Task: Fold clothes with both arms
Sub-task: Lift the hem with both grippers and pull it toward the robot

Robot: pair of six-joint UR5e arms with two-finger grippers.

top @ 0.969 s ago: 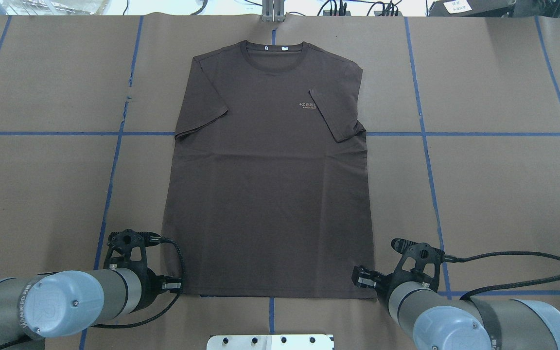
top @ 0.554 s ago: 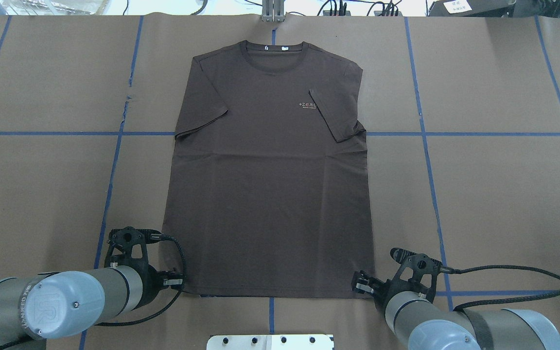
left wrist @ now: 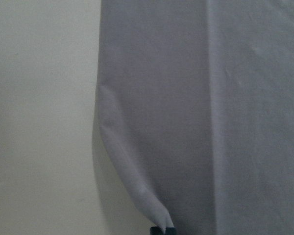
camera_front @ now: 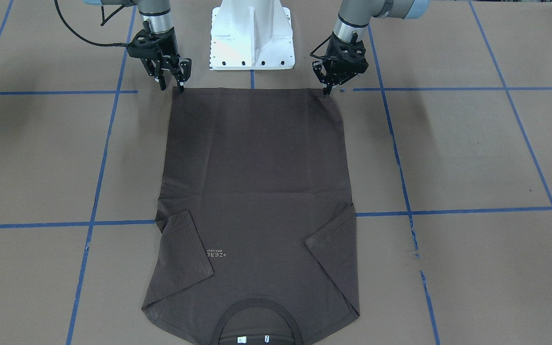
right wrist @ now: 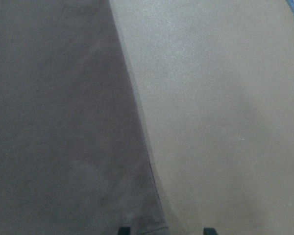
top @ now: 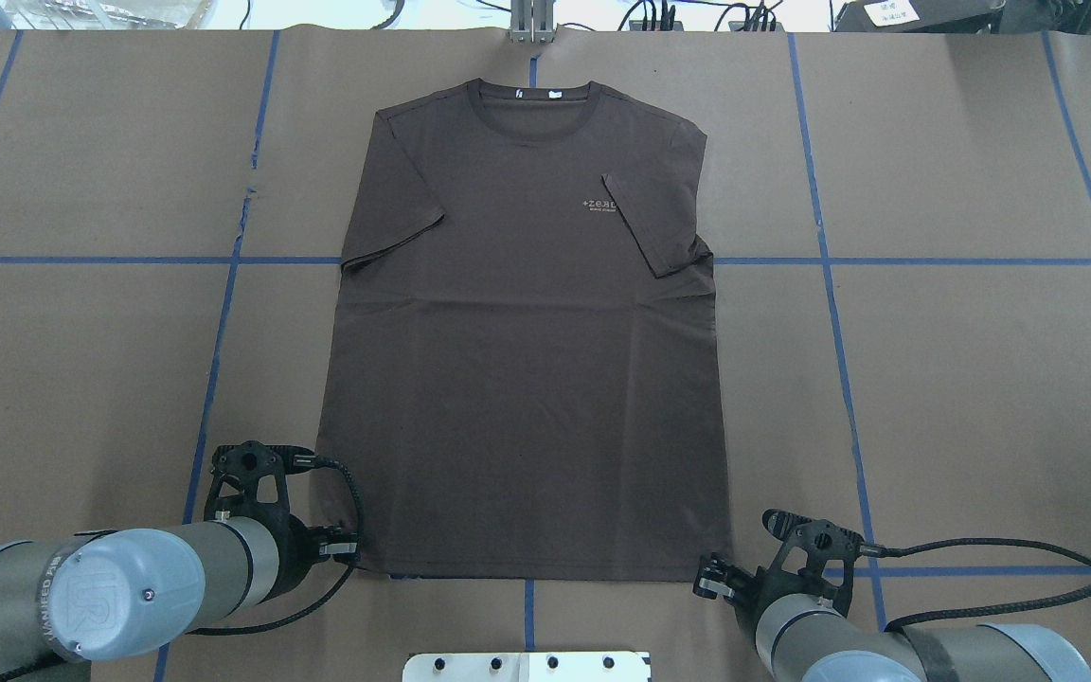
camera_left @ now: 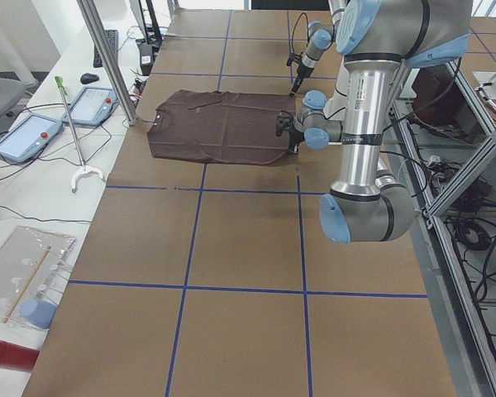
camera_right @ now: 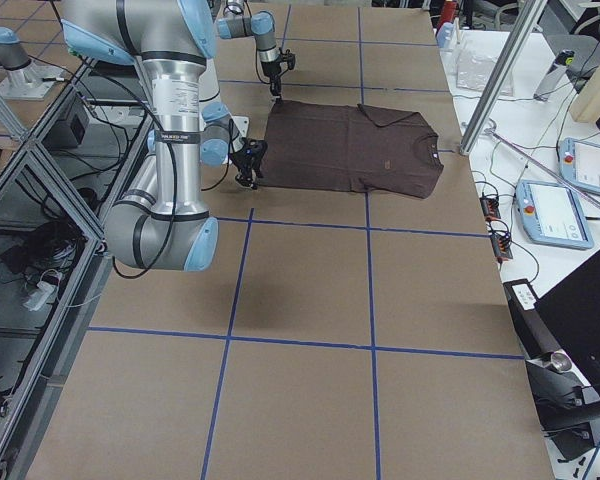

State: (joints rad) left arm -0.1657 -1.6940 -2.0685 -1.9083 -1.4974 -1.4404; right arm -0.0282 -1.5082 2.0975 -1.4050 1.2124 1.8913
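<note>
Lying flat on the brown-papered table [top: 981, 379], the T-shirt [top: 527, 379] has its collar [top: 532, 135] on the side away from the robot, its hem [top: 527, 575] toward the robot, and both sleeves [top: 394, 204] folded inward. Left gripper [camera_front: 326, 90]: at its hem corner, jaws together, apparently clamped on the fabric, which curls up to the fingertips in the wrist view. Right gripper [camera_front: 172, 88]: at the opposite hem corner, jaws apart, straddling the fabric's side edge.
</note>
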